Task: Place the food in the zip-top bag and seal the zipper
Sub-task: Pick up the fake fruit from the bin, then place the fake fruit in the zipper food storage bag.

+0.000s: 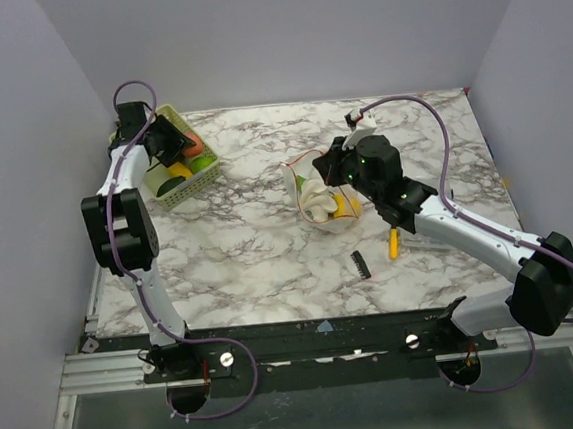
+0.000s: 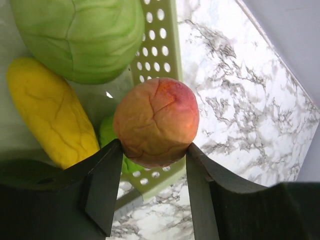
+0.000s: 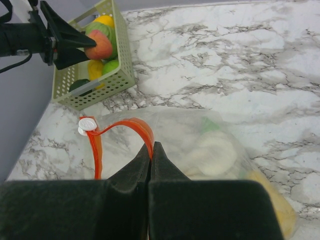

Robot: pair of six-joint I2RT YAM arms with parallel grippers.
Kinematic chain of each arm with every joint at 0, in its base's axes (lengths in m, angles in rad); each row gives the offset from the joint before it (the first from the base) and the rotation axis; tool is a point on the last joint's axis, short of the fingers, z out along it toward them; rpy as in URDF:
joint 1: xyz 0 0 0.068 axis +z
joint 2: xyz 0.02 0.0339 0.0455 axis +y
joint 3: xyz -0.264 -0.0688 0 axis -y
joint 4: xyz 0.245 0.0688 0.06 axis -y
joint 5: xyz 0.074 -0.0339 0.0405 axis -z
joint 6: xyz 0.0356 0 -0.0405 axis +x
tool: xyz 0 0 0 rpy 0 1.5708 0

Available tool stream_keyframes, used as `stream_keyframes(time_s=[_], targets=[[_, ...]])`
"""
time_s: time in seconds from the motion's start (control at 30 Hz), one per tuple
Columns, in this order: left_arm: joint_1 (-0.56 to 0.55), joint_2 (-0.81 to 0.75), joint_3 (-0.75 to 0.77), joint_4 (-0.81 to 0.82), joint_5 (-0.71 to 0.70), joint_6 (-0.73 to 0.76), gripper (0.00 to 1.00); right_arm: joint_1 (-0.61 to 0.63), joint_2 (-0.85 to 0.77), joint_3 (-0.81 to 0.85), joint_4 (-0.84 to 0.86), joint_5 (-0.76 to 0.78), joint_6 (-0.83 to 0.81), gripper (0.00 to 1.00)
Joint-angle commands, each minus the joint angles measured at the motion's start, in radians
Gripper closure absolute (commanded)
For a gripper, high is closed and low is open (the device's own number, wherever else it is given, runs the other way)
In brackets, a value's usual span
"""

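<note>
My left gripper [image 1: 173, 144] is shut on an orange-red toy peach [image 2: 156, 122] and holds it just over the rim of the light green slotted basket [image 2: 152, 55]. A green cabbage [image 2: 80, 35], a yellow piece [image 2: 50, 115] and a small green piece [image 2: 107, 134] lie in the basket. The clear zip-top bag [image 1: 324, 216] lies mid-table with a whitish piece [image 1: 318, 202], a yellow piece [image 1: 346, 205] and a green piece [image 1: 304, 181] inside. My right gripper [image 3: 151, 147] is shut on the bag's red-orange zipper [image 3: 125, 125], which arches up. Its white slider [image 3: 86, 125] sits at the left end.
A small yellow-handled screwdriver [image 1: 393, 242] and a small black ridged piece [image 1: 360, 263] lie on the marble table near the right arm. The basket [image 1: 203, 177] stands at the back left by the wall. Walls close in the left, back and right.
</note>
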Motion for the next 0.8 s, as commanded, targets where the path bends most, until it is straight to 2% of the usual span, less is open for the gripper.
stream_keyframes(time_s=[0.0,0.23,0.4,0.63,0.77], targets=[[0.005,-0.187,-0.056,0.010,-0.017,0.051,0.75,0.004,-0.019,-0.009,0.021,-0.020,-0.004,0.99],[-0.016,-0.417,-0.243,0.023,0.049,0.028,0.77,0.003,-0.021,-0.008,0.020,-0.036,0.008,0.99],[-0.096,-0.582,-0.354,-0.050,0.124,0.084,0.77,0.003,-0.025,0.001,0.013,-0.042,0.011,0.99],[-0.287,-0.827,-0.474,-0.080,0.226,0.139,0.77,0.003,-0.019,0.000,0.016,-0.028,0.006,0.99],[-0.420,-0.913,-0.483,-0.070,0.239,0.141,0.77,0.004,-0.010,-0.001,0.024,-0.032,0.004,0.99]])
